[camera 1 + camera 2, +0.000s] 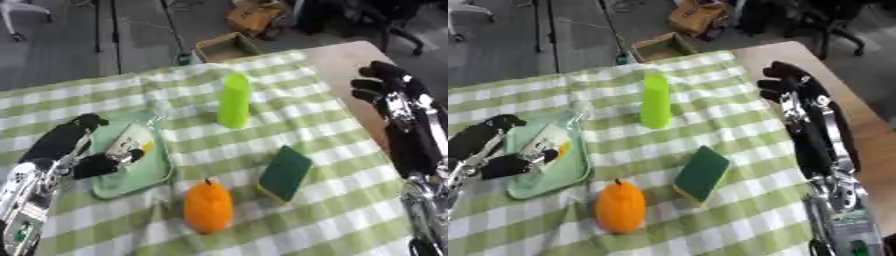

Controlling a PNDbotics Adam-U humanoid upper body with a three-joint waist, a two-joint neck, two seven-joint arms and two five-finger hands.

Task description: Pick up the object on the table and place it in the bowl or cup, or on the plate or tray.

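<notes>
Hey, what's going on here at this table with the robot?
The left robot hand is at the green tray, its fingers around a clear plastic bottle over the tray. The right robot hand hangs idle at the table's right edge. An orange, a green sponge and an upright green cup sit on the checked cloth.
</notes>
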